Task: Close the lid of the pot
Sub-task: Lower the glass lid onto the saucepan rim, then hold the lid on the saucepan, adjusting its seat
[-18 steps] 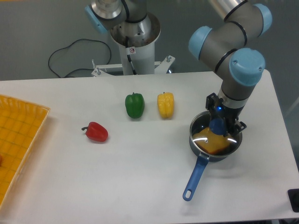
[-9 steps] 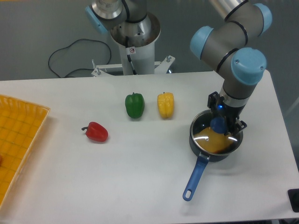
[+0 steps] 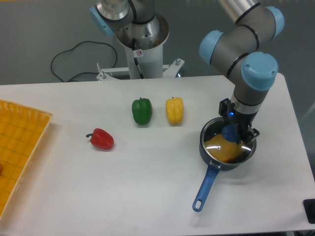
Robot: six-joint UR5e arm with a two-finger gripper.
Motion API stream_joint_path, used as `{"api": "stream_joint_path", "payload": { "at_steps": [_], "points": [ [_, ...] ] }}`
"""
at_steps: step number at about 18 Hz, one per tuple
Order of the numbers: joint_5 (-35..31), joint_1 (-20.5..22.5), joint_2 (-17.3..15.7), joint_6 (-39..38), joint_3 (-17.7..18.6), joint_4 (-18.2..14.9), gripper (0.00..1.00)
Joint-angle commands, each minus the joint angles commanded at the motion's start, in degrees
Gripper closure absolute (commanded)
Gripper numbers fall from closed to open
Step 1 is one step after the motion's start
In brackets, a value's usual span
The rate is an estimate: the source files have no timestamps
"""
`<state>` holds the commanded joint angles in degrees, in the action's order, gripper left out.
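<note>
The dark pot (image 3: 211,152) sits at the right of the table, its long blue handle (image 3: 205,187) pointing toward the front left. The glass lid (image 3: 242,147) with a silver rim lies over the pot's mouth, about level with the rim. An orange thing (image 3: 222,149) shows through the glass. My gripper (image 3: 231,132) points straight down over the pot's middle. Its fingers sit on either side of the lid's blue knob (image 3: 229,132) and are shut on it. Whether the lid rests fully on the rim I cannot tell.
A yellow pepper (image 3: 174,110) and a green pepper (image 3: 141,110) stand left of the pot. A red pepper (image 3: 101,139) lies further left. A yellow tray (image 3: 19,147) is at the left edge. A second robot base (image 3: 140,44) stands behind the table.
The gripper and lid knob have hardly moved over the pot. The lid's tilt has eased. Nothing else moved.
</note>
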<state>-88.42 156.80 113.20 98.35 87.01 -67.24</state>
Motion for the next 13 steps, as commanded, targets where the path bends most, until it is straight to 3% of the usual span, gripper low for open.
{"api": "stream_joint_path", "payload": {
  "at_steps": [13],
  "points": [
    [-2.11, -0.35, 0.09, 0.36, 0.35, 0.09, 0.37]
  ]
}}
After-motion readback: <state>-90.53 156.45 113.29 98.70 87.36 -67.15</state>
